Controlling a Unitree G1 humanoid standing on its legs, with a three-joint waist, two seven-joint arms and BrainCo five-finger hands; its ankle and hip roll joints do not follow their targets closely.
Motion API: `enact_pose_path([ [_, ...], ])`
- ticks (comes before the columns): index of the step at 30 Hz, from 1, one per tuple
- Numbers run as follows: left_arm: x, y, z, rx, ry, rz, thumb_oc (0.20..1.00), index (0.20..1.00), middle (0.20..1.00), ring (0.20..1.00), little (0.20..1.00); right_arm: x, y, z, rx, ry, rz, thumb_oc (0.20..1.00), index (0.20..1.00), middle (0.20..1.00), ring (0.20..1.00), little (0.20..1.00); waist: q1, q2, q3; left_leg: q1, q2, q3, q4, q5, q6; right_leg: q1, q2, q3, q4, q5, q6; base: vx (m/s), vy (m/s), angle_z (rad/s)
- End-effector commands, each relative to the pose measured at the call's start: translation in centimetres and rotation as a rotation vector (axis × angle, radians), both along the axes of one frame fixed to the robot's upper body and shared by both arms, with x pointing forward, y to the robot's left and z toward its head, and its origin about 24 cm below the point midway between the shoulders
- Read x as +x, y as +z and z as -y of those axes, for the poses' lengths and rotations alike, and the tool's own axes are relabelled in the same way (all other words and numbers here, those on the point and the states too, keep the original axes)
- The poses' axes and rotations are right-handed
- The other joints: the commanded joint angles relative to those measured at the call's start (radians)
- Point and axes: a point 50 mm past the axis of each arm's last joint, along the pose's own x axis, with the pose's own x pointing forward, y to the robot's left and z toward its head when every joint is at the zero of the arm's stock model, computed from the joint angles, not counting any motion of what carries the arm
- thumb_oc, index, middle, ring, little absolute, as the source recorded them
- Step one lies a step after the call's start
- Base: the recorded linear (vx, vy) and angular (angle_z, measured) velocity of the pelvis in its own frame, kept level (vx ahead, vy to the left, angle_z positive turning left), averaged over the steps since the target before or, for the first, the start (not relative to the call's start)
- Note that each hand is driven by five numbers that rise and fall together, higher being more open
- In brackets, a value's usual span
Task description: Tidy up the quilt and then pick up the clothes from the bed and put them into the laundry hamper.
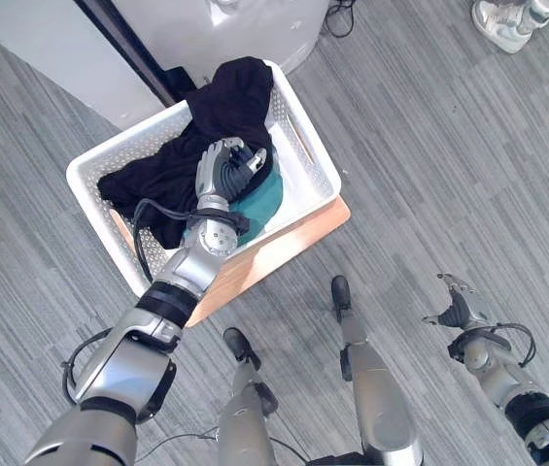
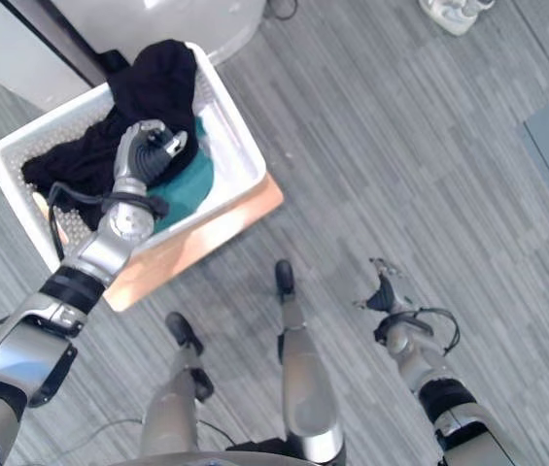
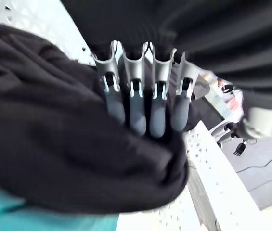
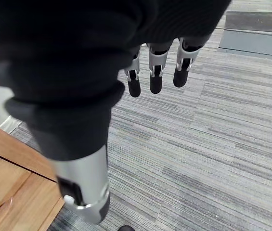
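The white perforated laundry hamper (image 1: 305, 144) stands raised off the floor in front of me. A black garment (image 1: 227, 95) lies heaped in it and drapes over its far rim. Under that lies a teal garment (image 1: 260, 200). My left hand (image 1: 220, 171) hovers over the middle of the hamper. In the left wrist view its loosely bent fingers (image 3: 138, 108) rest their tips on the black garment (image 3: 54, 144) without closing round it. My right hand (image 1: 461, 309) hangs low at my right side over the carpet, fingers (image 4: 156, 72) relaxed and empty.
The hamper sits on a light wooden stand (image 1: 289, 241) on grey striped carpet. A white rounded object (image 1: 225, 29) and a dark post stand just behind it. A person's white shoe (image 1: 503, 23) shows at the far right.
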Motion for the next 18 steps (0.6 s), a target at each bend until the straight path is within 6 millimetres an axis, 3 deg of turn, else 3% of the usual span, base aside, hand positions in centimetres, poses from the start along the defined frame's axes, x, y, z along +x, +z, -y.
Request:
enact_pose_path([
  [1,-0.8,3.7,-1.5,-0.092,0.03,0.201,1.0,1.0,1.0,1.0,1.0,-0.3,0.1,0.3,0.005,-0.015,0.034,1.0,1.0,1.0,1.0,1.0,0.035,-0.021,-0.046,0.106,0.048,-0.031,-0.002,-0.064,-0.06,0.112,-0.067,-0.057,0.005,-0.169,0.107,0.03,-0.047,0.11],
  [4,-2.1,3.7,-3.1,-0.205,0.03,0.247,1.0,1.0,1.0,1.0,1.0,-1.2,-0.8,0.4,-0.001,-0.001,-0.011,1.0,1.0,1.0,1.0,1.0,0.058,-0.019,-0.074,0.141,0.049,-0.053,-0.002,-0.071,-0.06,0.173,-0.064,-0.086,0.005,-0.185,0.099,0.05,-0.028,0.23],
  [5,-3.5,2.9,-4.5,-0.293,0.034,0.264,1.0,1.0,1.0,1.0,1.0,-1.8,-1.3,0.4,0.021,-0.011,-0.022,1.0,1.0,1.0,1.0,1.0,0.08,-0.014,-0.099,0.166,0.047,-0.067,-0.002,-0.078,-0.057,0.219,-0.062,-0.105,0.007,-0.198,0.093,0.05,0.006,0.39],
  [7,-3.5,2.9,-4.5,-0.294,0.035,0.263,1.0,1.0,1.0,1.0,1.0,-1.9,-1.3,0.4,0.021,-0.01,-0.023,1.0,1.0,1.0,1.0,1.0,0.078,-0.014,-0.099,0.168,0.047,-0.068,-0.002,-0.078,-0.057,0.221,-0.061,-0.105,0.006,-0.198,0.093,0.06,0.028,0.51],
  [8,-6.5,-1.9,-7.2,-0.496,0.106,0.18,1.0,1.0,1.0,1.0,1.0,-3.0,-3.0,0.5,0.101,-0.092,-0.079,1.0,1.0,1.0,1.0,1.0,0.124,-0.003,-0.15,0.207,0.037,-0.095,-0.002,-0.086,-0.046,0.296,-0.06,-0.139,0.002,-0.212,0.084,0.08,0.076,0.34],
  [11,-9.9,-8.4,-10.0,-0.576,0.244,-0.024,1.0,1.0,1.0,1.0,1.0,-3.4,-4.1,0.1,0.208,-0.162,-0.124,1.0,1.0,1.0,1.0,1.0,0.166,0.007,-0.182,0.231,0.024,-0.122,-0.002,-0.093,-0.036,0.347,-0.066,-0.158,-0.002,-0.22,0.08,0.03,0.11,0.04],
  [12,-12.2,-12.5,-11.2,-0.586,0.326,-0.181,1.0,1.0,1.0,1.0,1.0,-3.6,-4.6,-0.2,0.251,-0.169,-0.152,1.0,1.0,1.0,1.0,1.0,0.186,0.011,-0.205,0.245,0.017,-0.134,-0.002,-0.1,-0.031,0.372,-0.072,-0.171,-0.003,-0.225,0.081,0.01,0.119,0.5],
  [13,-12.2,-12.5,-11.2,-0.586,0.326,-0.181,1.0,1.0,1.0,1.0,1.0,-3.6,-4.6,-0.2,0.251,-0.169,-0.152,1.0,1.0,1.0,1.0,1.0,0.185,0.011,-0.207,0.241,0.016,-0.135,-0.002,-0.097,-0.031,0.369,-0.073,-0.171,-0.003,-0.223,0.081,0.02,0.16,0.58],
  [14,-15.0,-18.3,-11.9,-0.567,0.458,-0.428,1.0,1.0,1.0,1.0,1.0,-3.7,-5.3,-1.2,0.323,-0.188,-0.18,1.0,1.0,1.0,1.0,1.0,0.201,0.013,-0.228,0.254,0.006,-0.146,-0.002,-0.105,-0.025,0.392,-0.084,-0.184,-0.003,-0.223,0.083,-0.01,0.153,0.53],
  [15,-17.3,-21.7,-12.2,-0.538,0.543,-0.59,1.0,1.0,1.0,1.0,1.0,-3.9,-6.1,-1.8,0.367,-0.205,-0.212,1.0,1.0,1.0,1.0,1.0,0.209,0.014,-0.235,0.262,0.0,-0.154,-0.002,-0.11,-0.021,0.403,-0.088,-0.185,-0.003,-0.224,0.084,-0.01,0.186,0.39],
  [18,-24.2,-28.1,-12.5,-0.412,0.713,-0.981,1.0,1.0,1.0,1.0,1.0,-4.9,-8.0,-3.3,0.379,-0.212,-0.313,1.0,1.0,1.0,1.0,1.0,0.226,0.011,-0.256,0.276,-0.015,-0.166,-0.002,-0.124,-0.009,0.422,-0.1,-0.193,-0.003,-0.221,0.088,-0.01,0.135,0.29],
])
